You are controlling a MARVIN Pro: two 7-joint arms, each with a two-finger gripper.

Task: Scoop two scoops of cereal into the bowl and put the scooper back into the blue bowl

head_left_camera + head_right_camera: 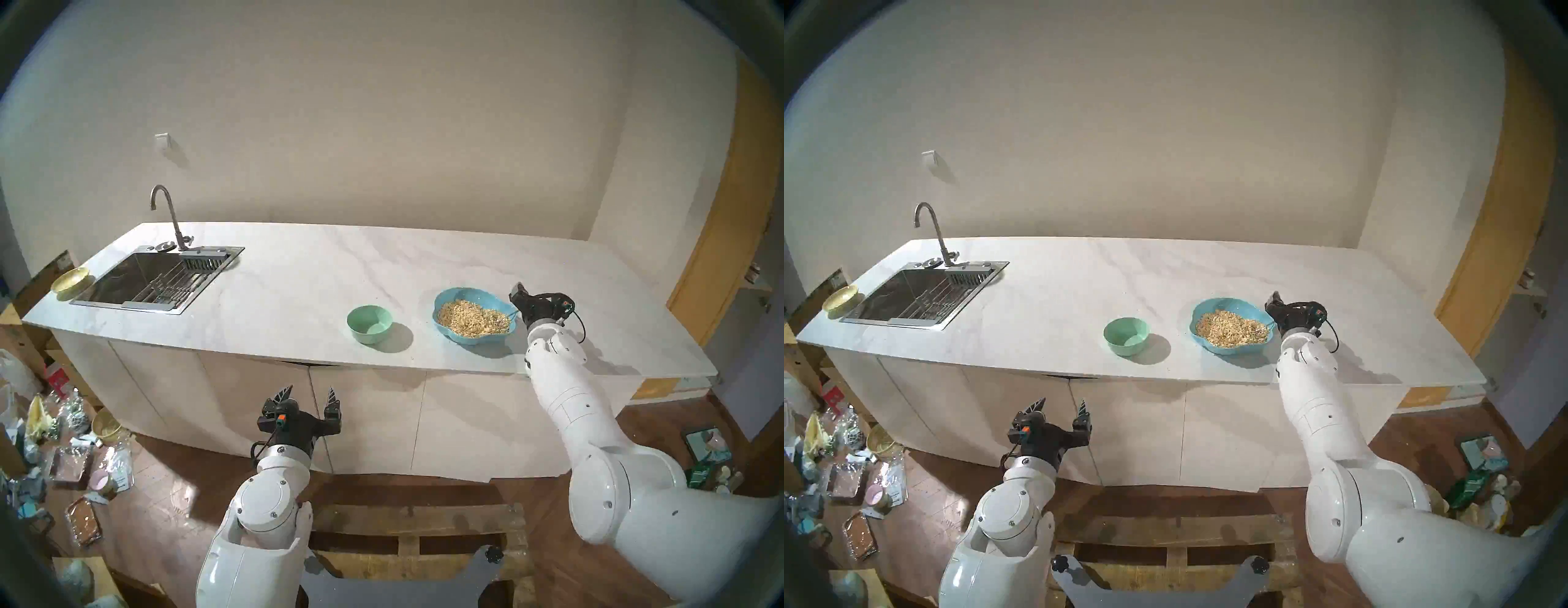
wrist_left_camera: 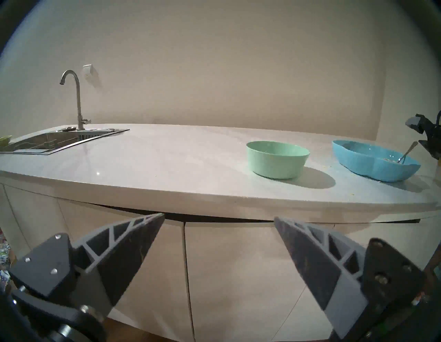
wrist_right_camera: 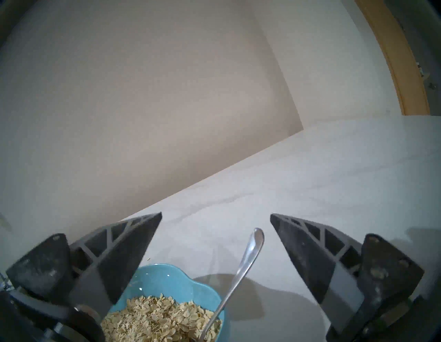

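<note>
Silver spoon point(image 3: 241, 269) is seen leaning in the blue scalloped bowl point(image 3: 167, 279) of oat flakes point(image 3: 157, 317); the right end effector point(image 3: 216, 221), wide open and empty, should be lowered squarely astride its handle.

Glossy white arms point(image 1: 564, 390), black hands, ribbed grey fingers point(image 2: 124, 250).

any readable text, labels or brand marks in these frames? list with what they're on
None readable.
Green bowl, blue bowl, spoon: no markings visible.
Packets on the floor, left of the cabinet: may carry print, too small and blurred to read.
Green pack on the floor, right side: print blurred, unreadable.
</note>
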